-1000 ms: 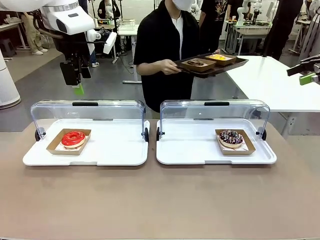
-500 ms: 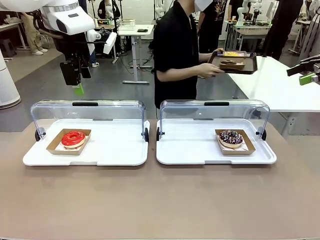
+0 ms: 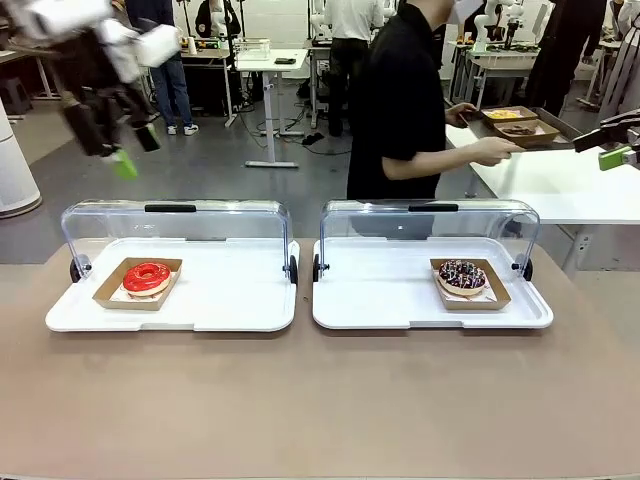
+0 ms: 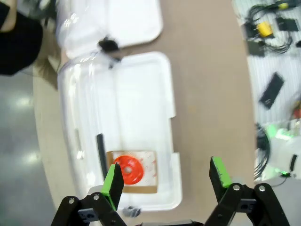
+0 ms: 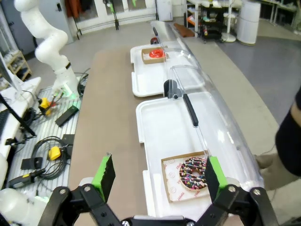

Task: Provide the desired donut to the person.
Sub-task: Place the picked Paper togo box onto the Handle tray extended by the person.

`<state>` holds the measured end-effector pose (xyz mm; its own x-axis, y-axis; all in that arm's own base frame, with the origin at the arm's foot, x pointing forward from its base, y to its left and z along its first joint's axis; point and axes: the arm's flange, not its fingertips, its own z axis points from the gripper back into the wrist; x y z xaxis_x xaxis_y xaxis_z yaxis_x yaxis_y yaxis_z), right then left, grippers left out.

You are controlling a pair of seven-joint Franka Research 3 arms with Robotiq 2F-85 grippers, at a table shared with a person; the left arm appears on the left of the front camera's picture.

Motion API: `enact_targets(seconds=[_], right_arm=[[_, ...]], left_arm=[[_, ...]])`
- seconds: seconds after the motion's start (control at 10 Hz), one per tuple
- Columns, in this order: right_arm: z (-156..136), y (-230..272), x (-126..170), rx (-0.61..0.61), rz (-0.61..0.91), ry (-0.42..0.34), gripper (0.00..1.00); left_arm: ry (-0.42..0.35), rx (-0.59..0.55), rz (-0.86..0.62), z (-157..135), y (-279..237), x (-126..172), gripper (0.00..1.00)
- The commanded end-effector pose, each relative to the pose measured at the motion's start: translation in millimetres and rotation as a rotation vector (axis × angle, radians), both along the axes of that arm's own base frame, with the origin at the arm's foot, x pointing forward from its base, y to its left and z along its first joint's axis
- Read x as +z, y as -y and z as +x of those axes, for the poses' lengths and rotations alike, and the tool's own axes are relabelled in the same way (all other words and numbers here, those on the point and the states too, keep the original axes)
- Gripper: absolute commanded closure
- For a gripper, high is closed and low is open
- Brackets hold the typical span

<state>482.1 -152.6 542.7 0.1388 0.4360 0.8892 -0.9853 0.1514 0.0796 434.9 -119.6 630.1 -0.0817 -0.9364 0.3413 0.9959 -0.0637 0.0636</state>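
While the person (image 3: 415,100) carries a tray (image 3: 520,125) far right, both grippers, left (image 4: 164,181) and right (image 5: 157,176), hang spread wide, gripping nothing.

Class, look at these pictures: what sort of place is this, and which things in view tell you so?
Probably a robotics lab set up like a donut counter: two donuts on trays with open clear covers, a red donut and a sprinkled donut, cables and devices beside the table, and other work tables beyond.

Left gripper (image 3: 118,150) is motion-blurred (right gripper (image 3: 618,152) edge-cropped).
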Motion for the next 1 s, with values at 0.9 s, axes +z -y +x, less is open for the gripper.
enact_targets(seconds=[0.9], right_arm=[[0,-1,1,-0.001,0.008,0.002,0.00]], left_arm=[[0.120,0.173,-0.814,-79,-240,-129,0.05]])
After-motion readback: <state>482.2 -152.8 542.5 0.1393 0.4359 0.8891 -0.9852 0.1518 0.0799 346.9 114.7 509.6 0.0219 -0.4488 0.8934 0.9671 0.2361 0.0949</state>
